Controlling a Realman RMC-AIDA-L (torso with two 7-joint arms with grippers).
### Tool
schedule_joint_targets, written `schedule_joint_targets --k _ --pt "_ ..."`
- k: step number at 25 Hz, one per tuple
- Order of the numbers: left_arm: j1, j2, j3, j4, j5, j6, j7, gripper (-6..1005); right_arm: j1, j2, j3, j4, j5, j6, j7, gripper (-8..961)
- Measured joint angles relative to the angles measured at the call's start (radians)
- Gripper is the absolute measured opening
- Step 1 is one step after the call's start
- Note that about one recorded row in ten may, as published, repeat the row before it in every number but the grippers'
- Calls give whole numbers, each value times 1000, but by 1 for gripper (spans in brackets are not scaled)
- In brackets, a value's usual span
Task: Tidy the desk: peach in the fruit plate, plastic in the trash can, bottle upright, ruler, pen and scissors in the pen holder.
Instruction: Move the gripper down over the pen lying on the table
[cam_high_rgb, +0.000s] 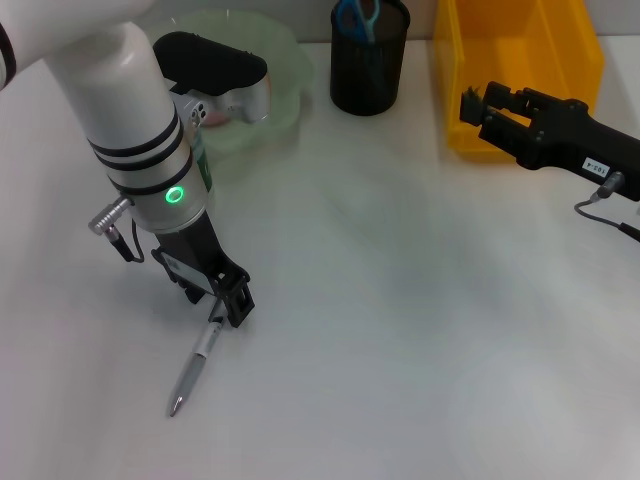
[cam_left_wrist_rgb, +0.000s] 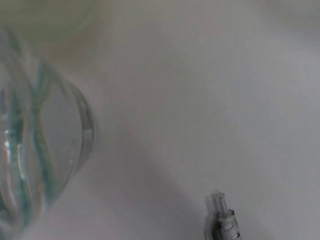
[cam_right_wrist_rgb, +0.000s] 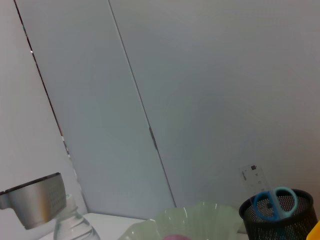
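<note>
Reaching down over the upper end of the pen (cam_high_rgb: 195, 365), the left gripper (cam_high_rgb: 222, 303) has its fingers spread to either side of the barrel, not yet pinching it. The pen lies flat on the white counter (cam_high_rgb: 400, 330), its tip pointing away from the gripper toward the robot. In the left wrist view the pen's clear end cap (cam_left_wrist_rgb: 220, 207) shows beside the bottle (cam_left_wrist_rgb: 35, 160), which appears to stand upright just beyond the gripper. Farther from the pen, at the counter's back edge, sit the green fruit plate (cam_high_rgb: 270, 60) with something pink in it, probably the peach (cam_right_wrist_rgb: 176, 237), and the black mesh pen holder (cam_high_rgb: 368, 70), which already contains the blue-handled scissors (cam_high_rgb: 357, 17). The right gripper (cam_high_rgb: 478, 108) hovers idle, apparently holding something small and dark, beside the yellow trash can (cam_high_rgb: 520, 60), well apart from the pen.

Judging by this, the pen step is in hand. Next the fingers must close squarely on the barrel, lift, tilt it upright, and carry it across to the pen holder.
</note>
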Motion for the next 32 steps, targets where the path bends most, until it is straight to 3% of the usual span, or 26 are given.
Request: schedule_joint_targets --k 32 --pt "-6 0 0 -1 -3 -4 0 395 2 0 8 1 0 1 0 468"
